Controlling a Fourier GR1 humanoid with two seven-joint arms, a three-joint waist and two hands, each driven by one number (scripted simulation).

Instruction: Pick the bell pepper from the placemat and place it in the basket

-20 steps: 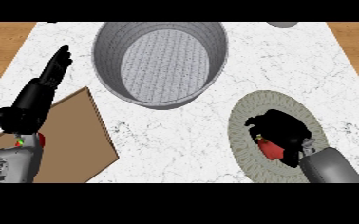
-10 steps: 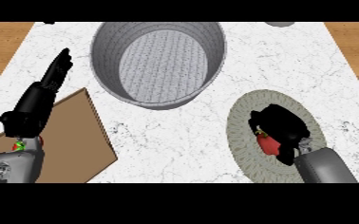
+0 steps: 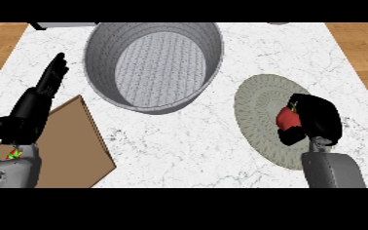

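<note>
The right hand (image 3: 320, 119) is over the round placemat (image 3: 256, 108), near the worktop's (image 3: 194, 146) right edge; its fingers and thumb are curled round the red bell pepper (image 3: 286, 119), which shows at the hand's left side with a bit of green at its top; whether the pepper touches the mat or is just above it cannot be told. The grey forearm comes up from the near edge, covering the mat's near right part. The placemat is pale grey-green with ringed ribs. To its left, apart from it and towards the far edge, stands the grey woven basket (image 3: 205, 48), its mouth open upward and nothing showing inside. At the left edge the left hand (image 3: 36, 108) rests open, fingers straight and pointing to the far edge, holding nothing; just beside it, at the near left corner, lies a flat brown board (image 3: 75, 146).
</note>
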